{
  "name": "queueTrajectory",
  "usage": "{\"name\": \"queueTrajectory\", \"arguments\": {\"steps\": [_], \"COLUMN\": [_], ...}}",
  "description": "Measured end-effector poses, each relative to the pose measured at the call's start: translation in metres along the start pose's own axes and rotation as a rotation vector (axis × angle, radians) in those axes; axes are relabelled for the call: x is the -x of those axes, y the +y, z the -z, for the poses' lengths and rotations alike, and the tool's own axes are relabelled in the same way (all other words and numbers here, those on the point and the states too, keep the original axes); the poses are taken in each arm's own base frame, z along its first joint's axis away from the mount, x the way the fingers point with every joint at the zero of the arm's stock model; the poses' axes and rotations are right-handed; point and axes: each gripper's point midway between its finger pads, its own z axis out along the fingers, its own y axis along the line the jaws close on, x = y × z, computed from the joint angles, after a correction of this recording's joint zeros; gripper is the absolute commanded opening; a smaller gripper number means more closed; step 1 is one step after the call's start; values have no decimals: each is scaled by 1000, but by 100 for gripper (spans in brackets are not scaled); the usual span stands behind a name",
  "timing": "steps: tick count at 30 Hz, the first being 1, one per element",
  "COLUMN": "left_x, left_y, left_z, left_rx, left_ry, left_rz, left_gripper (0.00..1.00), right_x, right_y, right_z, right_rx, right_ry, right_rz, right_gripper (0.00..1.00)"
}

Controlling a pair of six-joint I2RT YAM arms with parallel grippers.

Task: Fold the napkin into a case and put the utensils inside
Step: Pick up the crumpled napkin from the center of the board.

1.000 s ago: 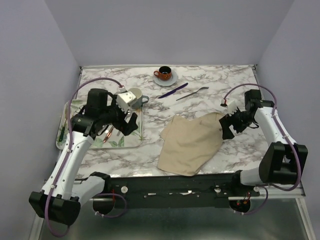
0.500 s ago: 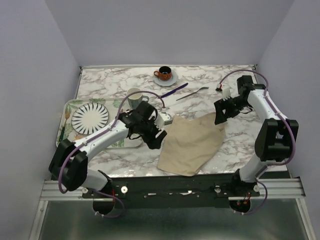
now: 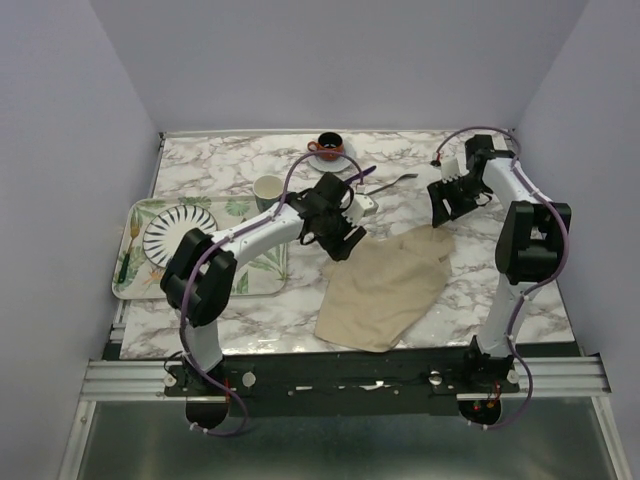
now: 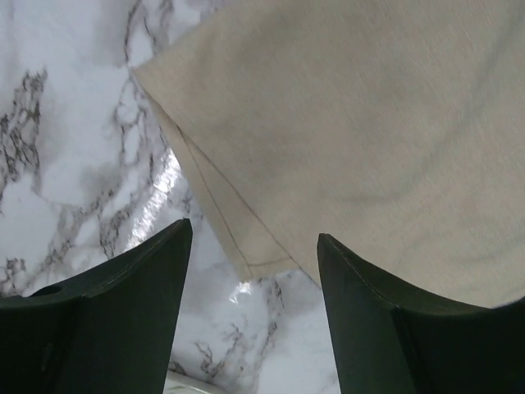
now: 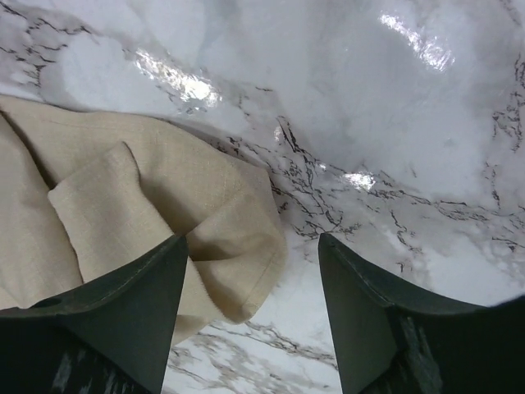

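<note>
On my far left, the leaf-printed tray [image 3: 128, 285] sits by the table [image 3: 200, 160] edge with a striped plate [image 3: 180, 232] on it. A pale mug [image 3: 268, 190] stands by the tray's far right corner.

My left gripper [image 3: 340, 238] reaches out over the middle of the marble, at the far left corner of the napkin [image 3: 385, 285]. In its wrist view the jaws are spread wide and grip nothing. A hemmed corner of the cloth lies on the table in the gap below them.

The napkin is plain beige-tan and unpatterned. It lies loose on the near centre-right of the table as a rumpled, roughly four-sided sheet, not yet folded into a case. A stitched hem runs along its left edge, and its far right corner is doubled over on itself.

Beyond it, the dark purple knife [image 3: 362, 171] and the silver fork [image 3: 392, 182] lie on bare marble, apart from the cloth. An orange cup [image 3: 329, 143] on a saucer [image 3: 343, 156] sits farther back.

My right gripper [image 3: 445, 205] is over that doubled corner, with its jaws wide apart and empty.

The left arm's wrist covers the knife's near end. Something small lies along the tray's left rim, but I cannot make it out. From overhead I cannot judge how high either gripper sits above the cloth. Both wrist views cut the napkin off at the frame edge.
</note>
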Motion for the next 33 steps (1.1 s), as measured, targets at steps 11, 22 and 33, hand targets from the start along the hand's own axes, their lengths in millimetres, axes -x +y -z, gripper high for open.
{"name": "queueTrajectory", "arguments": {"steps": [11, 22, 33], "left_x": [44, 27, 103], "left_y": [37, 46, 58], "left_z": [-60, -84, -13], "left_rx": [68, 89, 105], "left_ry": [-5, 59, -101], "left_rz": [32, 57, -19], "left_gripper": [74, 0, 0], "right_x": [-26, -40, -14], "right_y": [-4, -2, 5], "right_z": [-18, -34, 18], "right_rx": [-11, 20, 15], "right_ry": [92, 143, -1], "right_rz": [-26, -55, -81], "right_gripper": [50, 1, 1]}}
